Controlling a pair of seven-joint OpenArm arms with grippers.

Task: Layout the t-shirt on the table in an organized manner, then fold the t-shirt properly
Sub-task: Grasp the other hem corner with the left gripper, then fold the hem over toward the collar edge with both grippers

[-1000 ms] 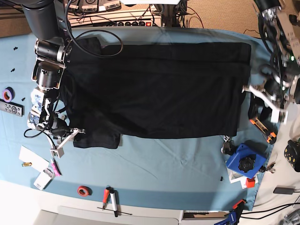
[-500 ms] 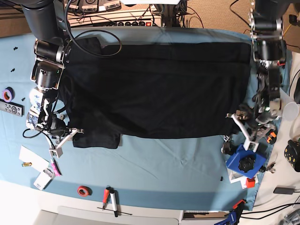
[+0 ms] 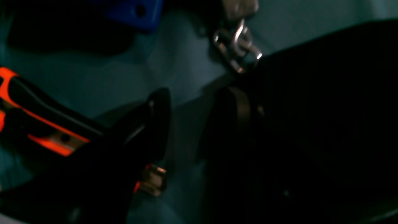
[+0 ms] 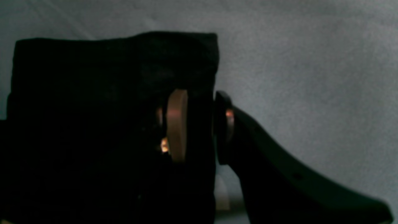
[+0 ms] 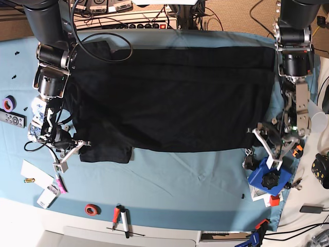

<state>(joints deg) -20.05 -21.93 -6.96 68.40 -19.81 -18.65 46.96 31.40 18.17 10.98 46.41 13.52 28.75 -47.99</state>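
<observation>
We see one shirt (image 5: 175, 98), black and spread wide across the middle of the table (image 5: 169, 180), its long body lying mostly flat with one sleeve (image 5: 105, 153) sticking out at the near left corner and another bunched at the far left; no print shows, so the graphic side is probably face down. We judge it light, limp and a little clingy on the cloth: it will sag and crease wherever it is lifted, so the best holds are on the hem corners and the sleeve edges, taken at two points at once to keep an edge taut. The right gripper (image 4: 199, 124) sits at the near left sleeve, and in its wrist view the fingers (image 4: 177, 124) stand part open astride the shirt's edge, pinching nothing. The left gripper (image 5: 267, 141) hangs by the near right corner of the shirt with its fingers spread and nothing between them; in its own view a dark finger (image 3: 158, 124) stands over bare table just beside the shirt's edge. Around the shirt we count one blue block (image 5: 267, 177) with a black knob, one metal clip (image 3: 238, 46) touching the corner, one red tape ring (image 5: 92, 209), one purple tape roll (image 5: 8, 104), one remote (image 5: 11, 119) and two red-and-white-handled tools (image 5: 121, 218) near the front edge
</observation>
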